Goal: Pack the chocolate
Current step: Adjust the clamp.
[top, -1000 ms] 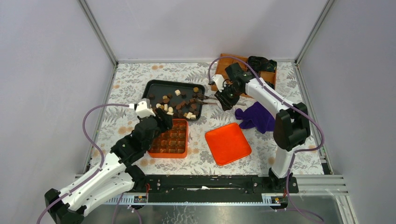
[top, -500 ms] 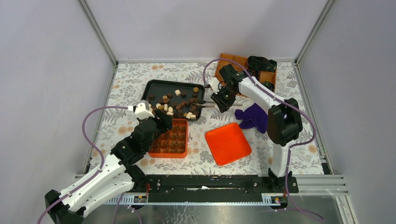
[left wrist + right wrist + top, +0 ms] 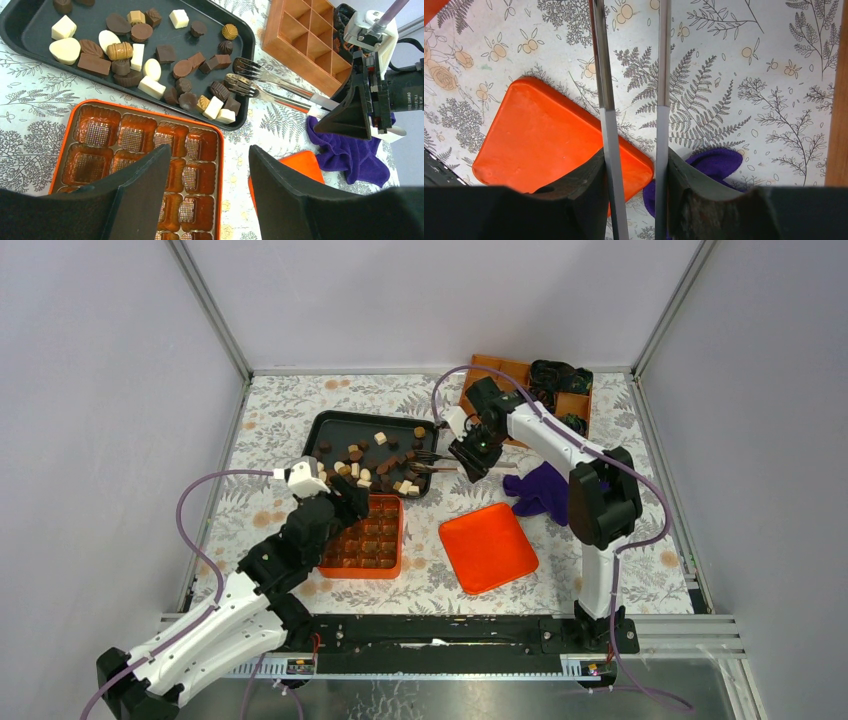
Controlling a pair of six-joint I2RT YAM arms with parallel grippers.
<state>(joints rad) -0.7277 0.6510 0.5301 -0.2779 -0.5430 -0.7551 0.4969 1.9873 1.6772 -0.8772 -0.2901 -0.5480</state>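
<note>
free: bare floral tablecloth [image 3: 275,420] l of & behind black plastic tray [image 3: 345,428]; open gap btwn orange moulded box [image 3: 401,540] & flat orange lid [image 3: 488,547] | blocked: fork-tipped metal tongs [image 3: 260,82] jut over tray's r edge; white r arm [image 3: 548,437] spans back-r, over wooden divided box [image 3: 490,364]; purple cloth [image 3: 545,490] just beside lid's far corner
</note>
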